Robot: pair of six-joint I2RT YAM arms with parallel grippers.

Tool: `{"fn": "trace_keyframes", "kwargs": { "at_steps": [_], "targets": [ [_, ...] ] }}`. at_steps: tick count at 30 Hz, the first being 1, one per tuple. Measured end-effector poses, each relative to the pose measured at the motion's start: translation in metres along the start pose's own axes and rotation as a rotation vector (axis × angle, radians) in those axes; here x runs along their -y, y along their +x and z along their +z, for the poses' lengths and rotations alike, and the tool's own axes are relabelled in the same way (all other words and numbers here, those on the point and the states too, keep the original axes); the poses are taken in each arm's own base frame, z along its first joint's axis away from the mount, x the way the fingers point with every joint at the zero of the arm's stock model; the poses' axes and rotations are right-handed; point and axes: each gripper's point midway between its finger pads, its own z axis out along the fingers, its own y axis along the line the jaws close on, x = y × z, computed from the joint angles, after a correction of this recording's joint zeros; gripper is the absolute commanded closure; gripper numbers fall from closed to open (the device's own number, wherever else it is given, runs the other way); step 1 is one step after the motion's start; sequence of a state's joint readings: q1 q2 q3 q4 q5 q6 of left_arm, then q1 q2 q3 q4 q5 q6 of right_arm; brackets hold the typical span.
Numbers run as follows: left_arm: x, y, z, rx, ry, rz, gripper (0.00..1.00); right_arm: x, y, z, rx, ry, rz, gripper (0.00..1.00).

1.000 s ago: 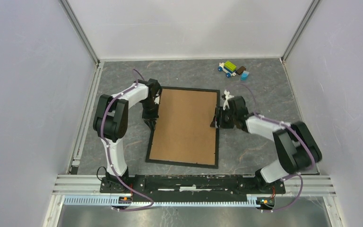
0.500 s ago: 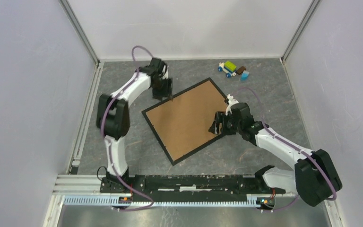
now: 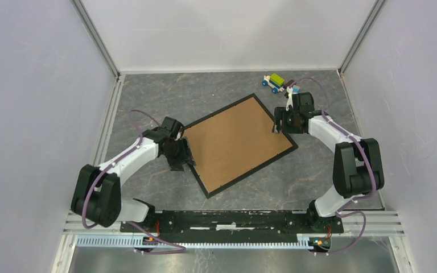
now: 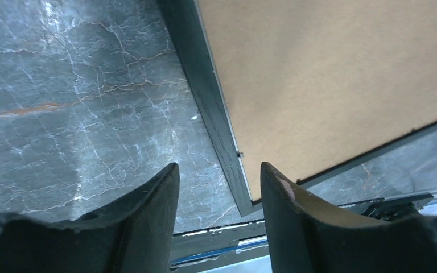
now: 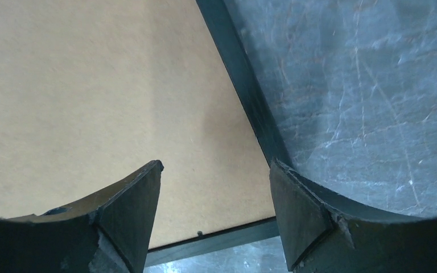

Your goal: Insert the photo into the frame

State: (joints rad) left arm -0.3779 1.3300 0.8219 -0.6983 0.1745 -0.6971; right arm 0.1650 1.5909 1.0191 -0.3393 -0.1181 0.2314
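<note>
The black frame (image 3: 251, 172) lies flat on the grey table, turned like a diamond, with the brown backing board (image 3: 236, 142) filling it. The photo is hidden. My left gripper (image 3: 182, 159) is open and empty, low over the frame's left edge. In the left wrist view the gripper (image 4: 219, 166) straddles the frame rim (image 4: 202, 85) near a corner, beside the board (image 4: 330, 74). My right gripper (image 3: 276, 121) is open and empty at the frame's far right edge. In the right wrist view the gripper (image 5: 216, 164) hangs over the board (image 5: 91, 85) and the rim (image 5: 242, 68).
A small toy car of coloured bricks (image 3: 279, 83) sits at the back right, just behind the right arm. White enclosure walls stand on three sides. The black mounting rail (image 3: 233, 219) runs along the near edge.
The frame has turned from upright to diagonal and slid a little right. My left arm moved slightly nearer at the frame's left edge. My right arm moved to the far right edge.
</note>
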Motion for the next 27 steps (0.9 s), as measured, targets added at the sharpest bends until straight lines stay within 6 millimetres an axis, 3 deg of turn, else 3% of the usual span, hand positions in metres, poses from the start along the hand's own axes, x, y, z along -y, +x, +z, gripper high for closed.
{"fn": "trace_keyframes", "kwargs": {
  "at_steps": [3, 12, 18, 21, 27],
  "targets": [
    [-0.007, 0.008, 0.014, -0.046, -0.034, -0.035, 0.47, 0.004, 0.016, 0.004, -0.064, 0.005, -0.003, 0.25],
    [-0.013, 0.006, 0.047, -0.101, -0.08, -0.048, 0.65, 0.002, 0.016, -0.002, -0.053, -0.007, -0.022, 0.26],
    [-0.016, 0.001, 0.046, -0.131, -0.128, 0.018, 0.84, 0.008, 0.018, -0.002, -0.061, 0.018, -0.04, 0.26],
    [-0.026, -0.012, 0.044, -0.122, -0.181, 0.055, 0.92, 0.009, 0.021, -0.004, -0.076, 0.021, -0.047, 0.29],
    [-0.052, -0.038, 0.036, -0.109, -0.257, 0.077, 0.98, 0.018, 0.025, -0.007, -0.095, 0.03, -0.038, 0.48]
  ]
}}
